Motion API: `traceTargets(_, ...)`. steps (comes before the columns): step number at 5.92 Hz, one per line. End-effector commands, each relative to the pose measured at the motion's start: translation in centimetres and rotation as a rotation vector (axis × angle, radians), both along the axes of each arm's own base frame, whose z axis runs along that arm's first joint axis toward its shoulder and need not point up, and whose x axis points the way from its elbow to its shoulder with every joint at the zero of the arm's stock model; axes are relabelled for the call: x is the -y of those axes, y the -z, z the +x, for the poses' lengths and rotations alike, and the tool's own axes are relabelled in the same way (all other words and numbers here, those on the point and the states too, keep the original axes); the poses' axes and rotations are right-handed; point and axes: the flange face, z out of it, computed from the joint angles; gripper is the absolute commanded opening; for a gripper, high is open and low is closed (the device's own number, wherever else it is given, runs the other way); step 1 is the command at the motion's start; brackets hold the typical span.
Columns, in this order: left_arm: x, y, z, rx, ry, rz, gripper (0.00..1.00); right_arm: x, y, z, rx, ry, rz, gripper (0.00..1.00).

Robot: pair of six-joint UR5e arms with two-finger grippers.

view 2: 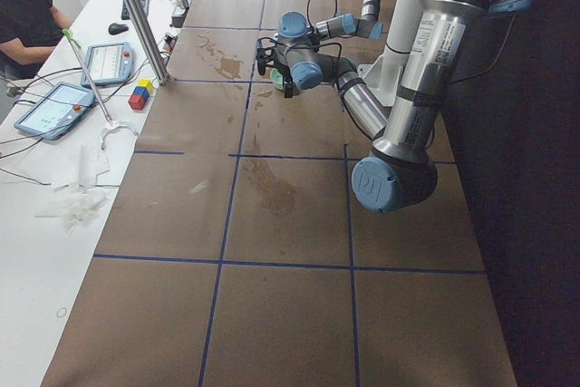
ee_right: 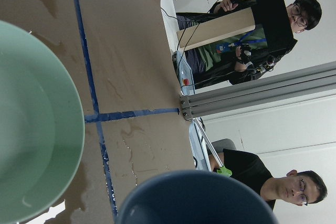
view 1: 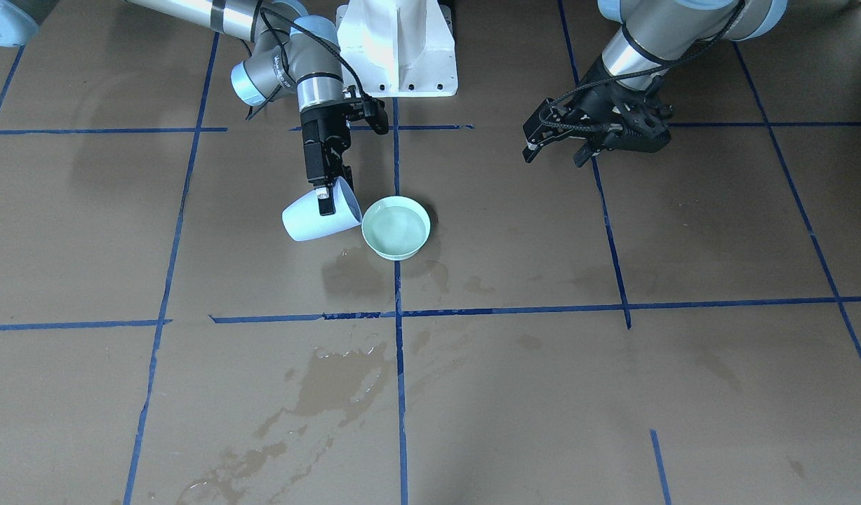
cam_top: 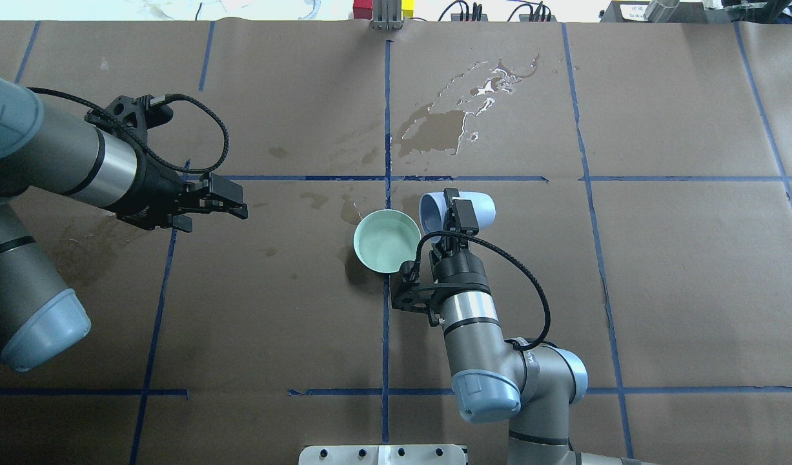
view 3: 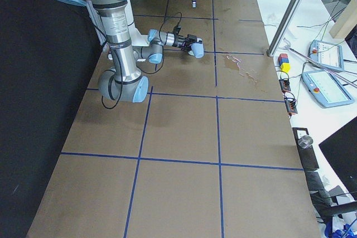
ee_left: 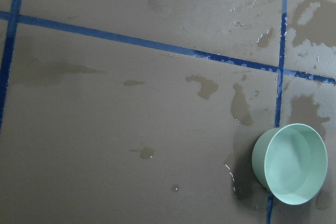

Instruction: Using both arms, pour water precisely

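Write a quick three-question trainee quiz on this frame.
1. True or false: the blue cup stands upright.
2. The green bowl holds: A) water B) blocks C) nothing.
3. Which grips the cup's rim, the left gripper or the right gripper?
Key: 1 false, it is tipped toward the bowl; 2 C; 3 right.

Mint-green bowl (view 1: 384, 251); pale blue cup (view 1: 304, 219); brown table (view 1: 718, 231) (blue tape grid (view 1: 514, 309)).
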Motion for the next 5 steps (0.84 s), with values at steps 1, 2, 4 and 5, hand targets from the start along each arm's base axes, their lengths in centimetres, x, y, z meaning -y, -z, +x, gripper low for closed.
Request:
traceTargets(1,0.0,0.0,-0.1,0.000,0.000,-0.001,1.00,-0.4,0.4,-0.4,-0.061,0.012,0.013,0.01)
traceTargets(2,-0.1,0.1,-0.1,-0.002,0.000,0.002,1.00,-0.3,0.8,-0.6,-0.084,0.009,0.019,0.01)
traceTargets(4,-0.1,0.1,-0.2,-0.003,0.000,0.003,1.00,-0.1,2.3,-1.5,-0.158,0.004,0.019,0.01)
traceTargets(5,-0.1,0.1,-0.2,-0.003,0.000,0.003,1.00,0.0,1.9,-1.6,-0.225,-0.013,0.023,0.01)
